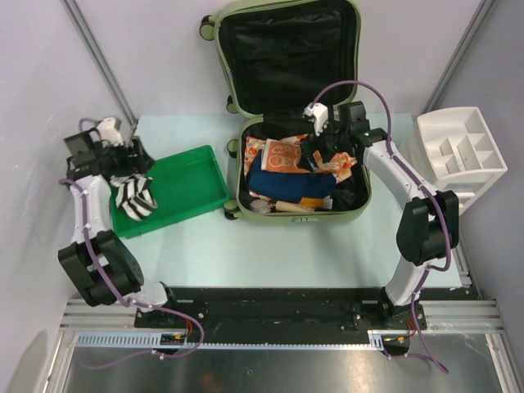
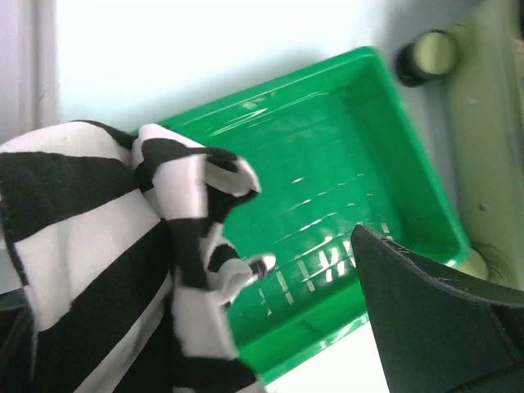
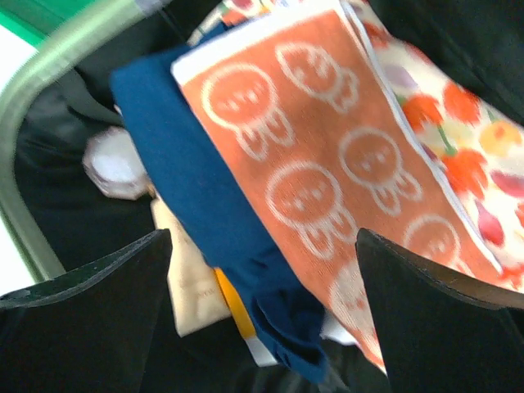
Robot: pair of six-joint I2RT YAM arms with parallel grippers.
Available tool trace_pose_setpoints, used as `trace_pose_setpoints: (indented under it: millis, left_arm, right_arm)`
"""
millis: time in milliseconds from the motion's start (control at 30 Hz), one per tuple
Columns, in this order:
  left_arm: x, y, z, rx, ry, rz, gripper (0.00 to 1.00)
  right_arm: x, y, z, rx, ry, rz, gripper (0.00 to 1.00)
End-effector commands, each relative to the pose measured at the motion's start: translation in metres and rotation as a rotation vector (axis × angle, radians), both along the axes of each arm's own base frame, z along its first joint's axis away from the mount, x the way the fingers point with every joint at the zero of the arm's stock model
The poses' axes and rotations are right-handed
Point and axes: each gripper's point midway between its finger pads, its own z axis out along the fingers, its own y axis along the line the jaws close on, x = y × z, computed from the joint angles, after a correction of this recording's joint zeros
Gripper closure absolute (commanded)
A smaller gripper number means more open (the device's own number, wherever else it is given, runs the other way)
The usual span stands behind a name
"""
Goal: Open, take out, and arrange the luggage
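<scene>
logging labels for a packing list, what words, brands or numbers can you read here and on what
No readable text in any view.
orange cloth in the luggage: white cartoon figures only, no letters.
cream packet under the blue cloth: any print is too blurred to read.
green tray, striped cloth, white organizer: no print shows.

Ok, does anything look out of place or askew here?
The black-and-white striped cloth is bunched up at the left end of the green tray, not laid flat; whether it overhangs the rim is unclear.
</scene>
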Motion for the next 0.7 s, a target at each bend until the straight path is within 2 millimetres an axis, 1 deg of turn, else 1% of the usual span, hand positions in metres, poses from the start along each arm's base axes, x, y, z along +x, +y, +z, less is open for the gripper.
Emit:
trace_pose_setpoints:
  millis: [0, 33, 100, 133, 167, 200, 233, 367, 433, 533, 567, 600, 633, 667]
  left_arm:
    - [0.010, -0.069, 0.037, 0.164, -0.129, -0.301, 0.00]
    - [0.012, -0.090, 0.035, 0.159, -0.128, -0.350, 0.00]
    - [0.016, -0.100, 0.034, 0.145, -0.119, -0.359, 0.01]
    - [0.019, -0.100, 0.026, 0.103, -0.088, -0.335, 0.03]
    - [0.022, -0.096, 0.027, 0.093, -0.082, -0.313, 0.05]
    - [0.024, -0.097, 0.023, 0.059, -0.069, -0.312, 0.05]
    - [0.024, -0.094, 0.025, 0.049, -0.073, -0.306, 0.06]
    - [0.019, -0.093, 0.028, 0.063, -0.081, -0.299, 0.03]
    - [0.017, -0.088, 0.030, 0.060, -0.082, -0.279, 0.03]
    - [0.013, -0.085, 0.028, 0.041, -0.073, -0.264, 0.03]
    - [0.013, -0.083, 0.025, 0.043, -0.062, -0.261, 0.03]
    - [0.012, -0.083, 0.021, 0.062, -0.055, -0.281, 0.03]
    - [0.009, -0.090, 0.015, 0.065, -0.028, -0.313, 0.01]
    - [0.009, -0.093, 0.013, 0.071, -0.016, -0.332, 0.00]
  right_arm:
    - [0.005, -0.030, -0.016, -0.120, -0.003, -0.002, 0.02]
    - [0.007, -0.030, -0.022, -0.128, 0.001, 0.001, 0.02]
    - [0.014, -0.028, -0.021, -0.132, -0.017, 0.004, 0.02]
    - [0.017, -0.025, -0.027, -0.135, -0.005, 0.008, 0.03]
    - [0.021, -0.021, -0.020, -0.128, -0.018, 0.011, 0.03]
    - [0.021, -0.019, -0.022, -0.123, -0.005, 0.018, 0.03]
    - [0.022, -0.017, -0.024, -0.122, 0.001, 0.021, 0.03]
    - [0.024, -0.010, -0.022, -0.110, -0.010, 0.026, 0.03]
    - [0.022, -0.007, -0.024, -0.109, -0.002, 0.033, 0.03]
    - [0.021, -0.005, -0.026, -0.099, 0.007, 0.032, 0.03]
    - [0.020, -0.004, -0.027, -0.097, 0.010, 0.035, 0.03]
    - [0.020, -0.005, -0.027, -0.096, 0.012, 0.034, 0.03]
    - [0.021, -0.004, -0.026, -0.092, 0.011, 0.033, 0.03]
    - [0.022, -0.004, -0.027, -0.091, 0.011, 0.032, 0.03]
